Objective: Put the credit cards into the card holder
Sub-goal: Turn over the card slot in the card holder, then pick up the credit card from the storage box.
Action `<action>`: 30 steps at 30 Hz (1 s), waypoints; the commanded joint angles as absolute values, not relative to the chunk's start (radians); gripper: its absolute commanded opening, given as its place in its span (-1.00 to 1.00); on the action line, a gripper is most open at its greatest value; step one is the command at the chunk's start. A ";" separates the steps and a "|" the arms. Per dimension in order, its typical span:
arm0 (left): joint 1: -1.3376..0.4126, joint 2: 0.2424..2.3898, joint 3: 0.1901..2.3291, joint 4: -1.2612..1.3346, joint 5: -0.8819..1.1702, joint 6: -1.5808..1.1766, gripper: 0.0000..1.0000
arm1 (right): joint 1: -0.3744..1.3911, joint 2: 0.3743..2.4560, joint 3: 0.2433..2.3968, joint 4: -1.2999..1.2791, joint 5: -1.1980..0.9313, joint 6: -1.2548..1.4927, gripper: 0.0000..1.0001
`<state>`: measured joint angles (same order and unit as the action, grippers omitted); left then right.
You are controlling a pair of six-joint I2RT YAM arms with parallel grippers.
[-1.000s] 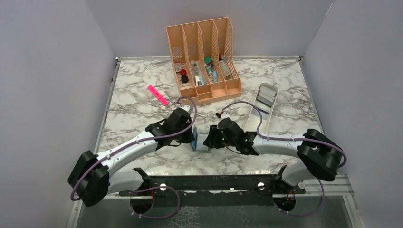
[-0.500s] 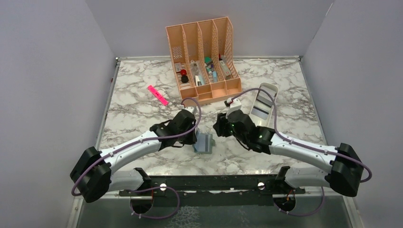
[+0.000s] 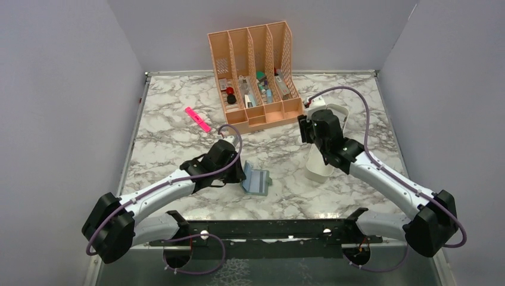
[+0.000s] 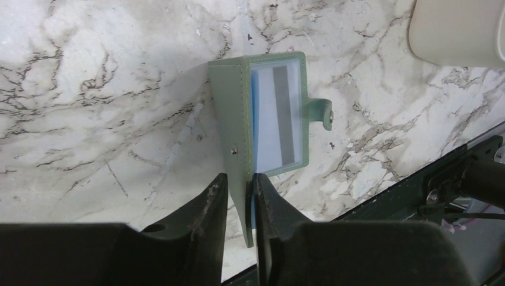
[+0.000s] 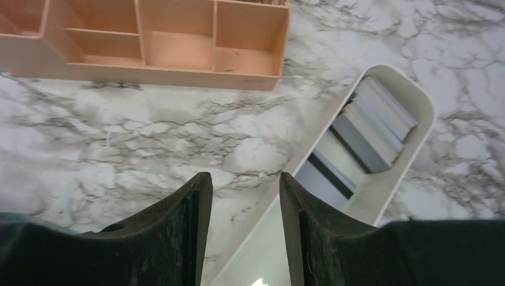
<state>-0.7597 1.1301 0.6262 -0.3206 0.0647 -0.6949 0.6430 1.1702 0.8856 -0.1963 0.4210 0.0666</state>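
**Top view:** the right arm covers the middle of the white tray. The right gripper shows to the left of its wrist. The contents of the peach organizer are too small to identify.

**Left wrist view:** the near edge of the card holder cover disappears between the fingers of the left gripper. Whether the pads press it cannot be told. The upper right corner crops the tray.

**Right wrist view:** the top edge cuts the organizer, and the fingers hide the tray's near end. The credit cards overlap; there appear to be several, but the count is uncertain.

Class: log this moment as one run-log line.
left pincer: astride wallet flap, grip unclear | right pincer: open, over tray | wallet: open, striped card inside | tray: more cards
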 commanded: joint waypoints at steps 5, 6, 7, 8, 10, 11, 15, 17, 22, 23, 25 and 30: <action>-0.715 1.082 0.602 -0.338 0.080 -0.686 -0.31 | 0.445 1.273 0.967 -0.256 0.250 -0.245 0.09; -0.709 1.082 0.601 -0.340 0.080 -0.684 -0.29 | 0.422 1.295 0.980 -0.274 0.226 -0.263 0.11; -0.705 1.080 0.599 -0.340 0.082 -0.681 -0.27 | 0.402 1.317 0.992 -0.286 0.207 -0.282 0.12; -0.701 1.080 0.597 -0.340 0.083 -0.679 -0.25 | 0.384 1.336 1.001 -0.301 0.185 -0.305 0.13; -0.693 1.080 0.595 -0.340 0.088 -0.674 -0.22 | 0.356 1.374 1.013 -0.308 0.159 -0.356 0.14; -0.689 1.079 0.595 -0.341 0.090 -0.672 -0.21 | 0.340 1.391 1.016 -0.306 0.152 -0.379 0.14; -0.676 1.074 0.596 -0.341 0.097 -0.664 -0.19 | 0.281 1.458 1.026 -0.277 0.142 -0.444 0.15; -0.666 1.074 0.598 -0.344 0.098 -0.659 -0.18 | 0.249 1.493 1.033 -0.263 0.146 -0.465 0.15; -0.647 1.083 0.598 -0.344 0.110 -0.651 -0.18 | 0.206 1.566 1.028 -0.220 0.167 -0.545 0.15; -0.645 1.087 0.598 -0.344 0.112 -0.649 -0.18 | 0.204 1.572 1.016 -0.199 0.178 -0.569 0.15; -0.642 1.095 0.598 -0.345 0.114 -0.645 -0.18 | 0.203 1.584 1.000 -0.163 0.184 -0.608 0.15; -0.637 1.109 0.600 -0.342 0.119 -0.641 -0.17 | 0.200 1.625 0.972 -0.039 0.238 -0.676 0.13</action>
